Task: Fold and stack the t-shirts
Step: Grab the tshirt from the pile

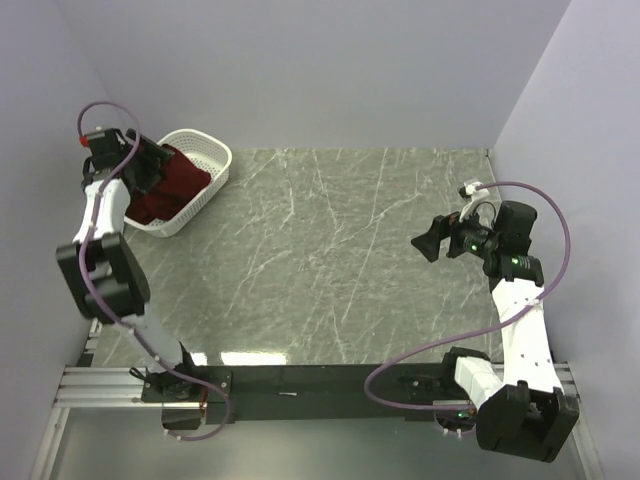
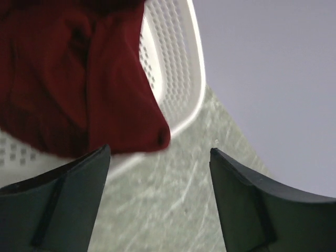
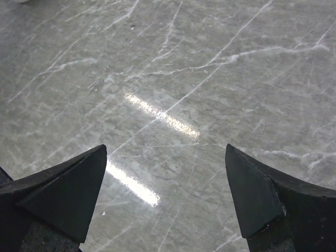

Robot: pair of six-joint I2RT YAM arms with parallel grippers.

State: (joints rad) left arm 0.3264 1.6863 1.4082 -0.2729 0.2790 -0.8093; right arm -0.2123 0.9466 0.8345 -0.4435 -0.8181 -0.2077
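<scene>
Jaws on both arms stood spread, gripping nothing. Nearer the bases, the right gripper (image 1: 432,240) hung above the marbled table (image 1: 330,250). Farther off, the left gripper (image 2: 159,149) hovered at the white basket (image 1: 207,152), in which the maroon t-shirt (image 1: 172,187) lay crumpled. The step in hand looked like fetching the shirt out; next, the left arm would need to descend and pinch the cloth.

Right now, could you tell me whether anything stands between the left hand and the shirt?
Nothing visible does. The open left hand hangs close to the shirt, which lies heaped in the basket, and no other object sits between them. The basket's wall rings the shirt but leaves it uncovered from above.
</scene>
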